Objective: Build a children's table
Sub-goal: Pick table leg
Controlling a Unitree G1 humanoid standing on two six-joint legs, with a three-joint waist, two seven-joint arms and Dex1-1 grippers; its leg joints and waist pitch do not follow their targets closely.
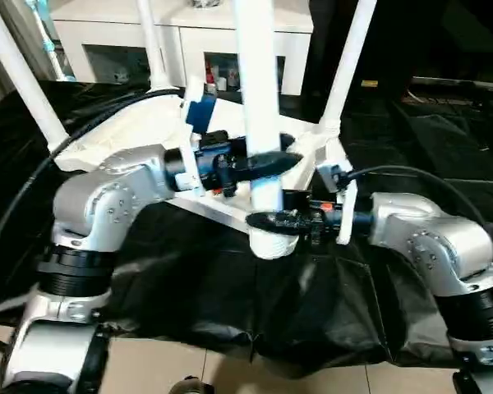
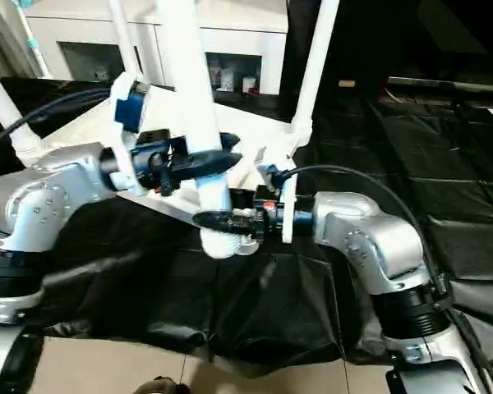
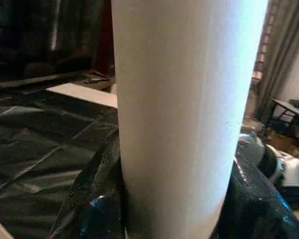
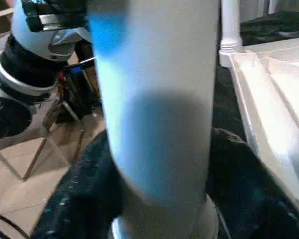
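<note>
The left gripper (image 1: pixel 267 162) holds the near leg (image 1: pixel 256 74) with its black fingers shut on it. The right gripper (image 1: pixel 273 220) grips the same leg lower down, just above its free bottom end. The white top (image 1: pixel 140 127) lies upside down on the black cover (image 1: pixel 230 304) of the table. Three more legs stand up in its corners. A white cabinet (image 1: pixel 181 37) stands far behind. The tops of all the legs are cut off.
</note>
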